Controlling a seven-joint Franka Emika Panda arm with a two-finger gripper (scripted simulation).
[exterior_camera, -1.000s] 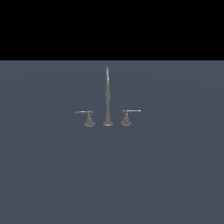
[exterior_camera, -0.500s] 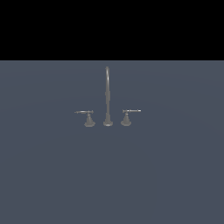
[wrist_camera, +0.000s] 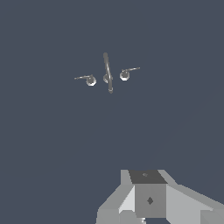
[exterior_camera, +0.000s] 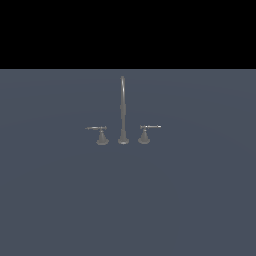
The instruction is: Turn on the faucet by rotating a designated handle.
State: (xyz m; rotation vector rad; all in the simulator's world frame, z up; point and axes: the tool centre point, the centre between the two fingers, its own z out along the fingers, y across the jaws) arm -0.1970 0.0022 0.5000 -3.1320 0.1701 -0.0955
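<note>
The faucet [exterior_camera: 123, 112] is a small grey metal set of three pieces standing on a flat, plain slate-blue worktop [exterior_camera: 128, 200]: one tall, thin gooseneck spout [exterior_camera: 122, 100] and two short knobs on cone bases. The handle [exterior_camera: 101, 136], dull grey with a thin dark lever pointing toward 9 o'clock, stands at 9 o'clock from the spout base in the exterior view. Its twin [exterior_camera: 145, 135], at 3 o'clock from the spout, carries a brighter, whitish lever pointing toward 3 o'clock. All three pieces are close together but apart.

From the wrist view the set is seen from above, small and far off; the knobs show as round caps. Only the blocky pale-grey fingers of the claw [wrist_camera: 148, 199] appear, cut off by the picture edge, well away from the faucet. I cannot tell whether they are apart or together.
</note>
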